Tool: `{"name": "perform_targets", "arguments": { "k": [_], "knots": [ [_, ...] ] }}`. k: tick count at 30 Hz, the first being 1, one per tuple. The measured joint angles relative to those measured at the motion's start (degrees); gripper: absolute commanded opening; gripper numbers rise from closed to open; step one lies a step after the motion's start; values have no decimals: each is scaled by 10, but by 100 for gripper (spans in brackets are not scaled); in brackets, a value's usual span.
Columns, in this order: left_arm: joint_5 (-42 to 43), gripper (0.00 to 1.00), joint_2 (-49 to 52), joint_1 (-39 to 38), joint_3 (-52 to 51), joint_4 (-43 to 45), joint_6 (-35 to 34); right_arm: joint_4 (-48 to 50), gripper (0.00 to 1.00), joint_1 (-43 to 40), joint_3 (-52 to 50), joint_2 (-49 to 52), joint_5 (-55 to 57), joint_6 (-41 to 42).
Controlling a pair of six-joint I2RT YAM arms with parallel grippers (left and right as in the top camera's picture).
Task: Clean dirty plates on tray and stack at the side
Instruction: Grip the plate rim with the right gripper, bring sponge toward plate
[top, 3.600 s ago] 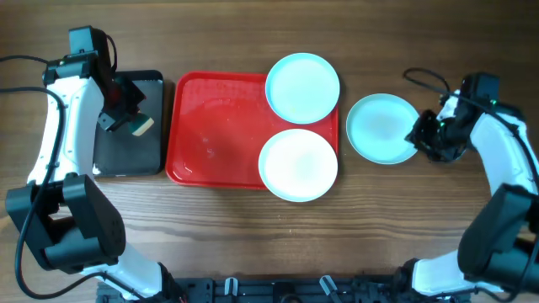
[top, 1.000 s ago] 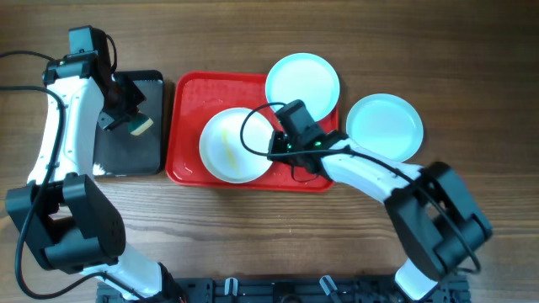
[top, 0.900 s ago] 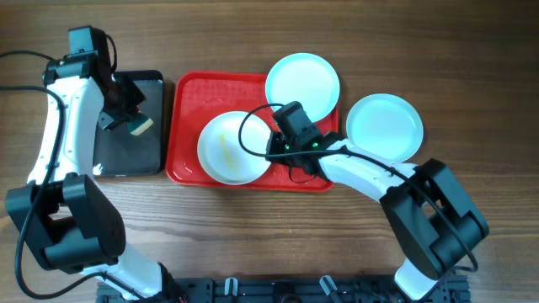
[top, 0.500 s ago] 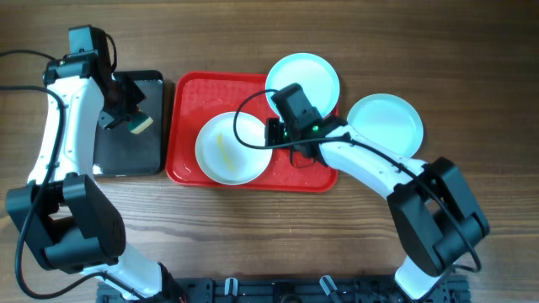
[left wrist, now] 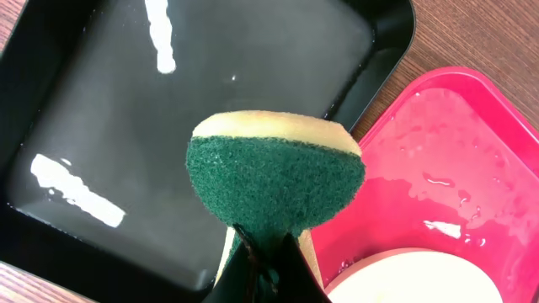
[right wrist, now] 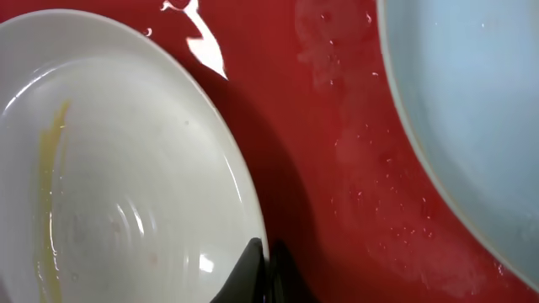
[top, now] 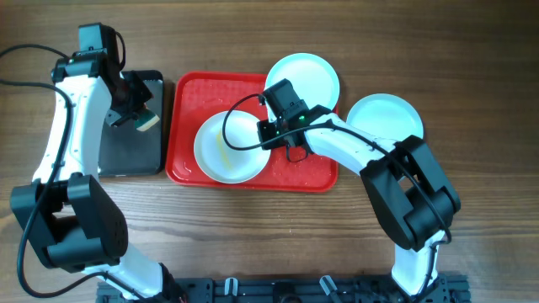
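The smeared plate (top: 226, 150) on the tray (top: 189, 93), judged stiff, light and wet-slippery, is pinched by its rim in the right gripper (right wrist: 263, 257), a sponge (left wrist: 276, 181) clamped in the left gripper (left wrist: 263, 257)

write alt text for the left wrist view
The left gripper grips a sponge, green scouring side facing the camera, over a wet black tray. The wet red tray and part of a plate show at lower right.

The wooden bench (top: 253, 34) carries a black tray (top: 126, 156) at its left and the red tray (top: 189, 93) just beside it. One pale plate (top: 392, 114) lies directly on the wood, right of the red tray.
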Motion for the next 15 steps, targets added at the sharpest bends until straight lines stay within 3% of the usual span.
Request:
{"name": "perform_targets", "arguments": {
  "k": [11, 15],
  "knots": [
    [33, 4, 0, -72, 0, 0, 0, -69, 4, 0, 14, 0, -17, 172],
    [33, 4, 3, -132, 0, 11, 0, -71, 4, -1, 14, 0, -26, 181]
  ]
}}
